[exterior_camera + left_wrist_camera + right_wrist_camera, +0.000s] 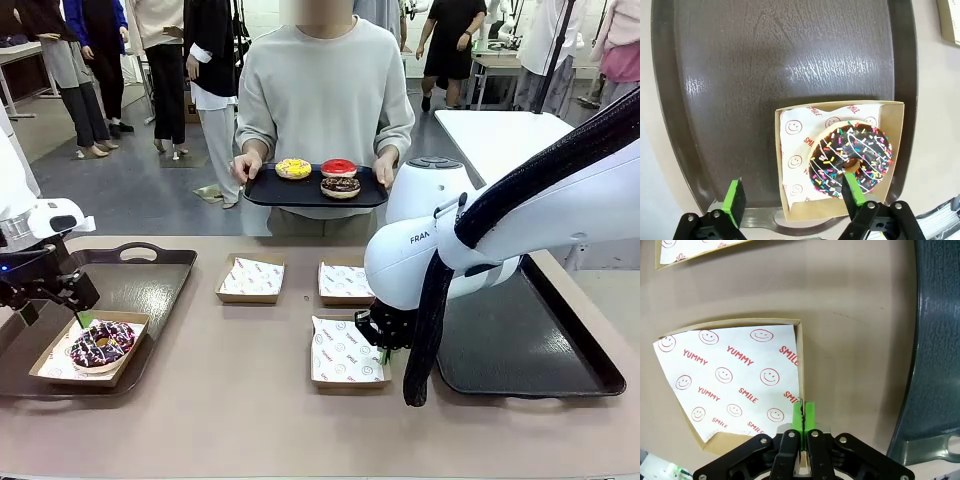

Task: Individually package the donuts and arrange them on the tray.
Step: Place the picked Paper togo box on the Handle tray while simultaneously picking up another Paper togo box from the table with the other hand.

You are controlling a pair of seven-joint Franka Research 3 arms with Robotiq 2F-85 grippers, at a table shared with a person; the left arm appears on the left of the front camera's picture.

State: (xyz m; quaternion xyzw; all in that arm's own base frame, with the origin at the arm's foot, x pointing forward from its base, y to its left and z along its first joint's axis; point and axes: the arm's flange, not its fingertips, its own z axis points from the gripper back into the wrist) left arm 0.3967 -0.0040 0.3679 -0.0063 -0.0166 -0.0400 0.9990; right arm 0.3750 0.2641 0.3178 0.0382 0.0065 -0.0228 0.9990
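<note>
A chocolate donut (101, 343) with coloured sprinkles lies in a cardboard box (52, 358) on the left dark tray (150, 285). My left gripper (78, 315) hangs just above that box, open. In the left wrist view the left gripper (792, 194) has one green finger (852, 188) over the chocolate donut (851, 159) and the other over bare tray (740, 75). A person at the far side holds a small black tray (262, 192) with a yellow donut (293, 168), a red donut (339, 167) and a second chocolate donut (341, 186). My right gripper (802, 416) is shut on the side wall of an empty paper-lined box (730, 372).
Two more empty lined boxes (251, 277) (343, 281) sit mid-table. A second dark tray (530, 345) lies at the right, under my right arm. The gripped box (343, 352) sits just left of it. Bare tabletop runs along the front edge.
</note>
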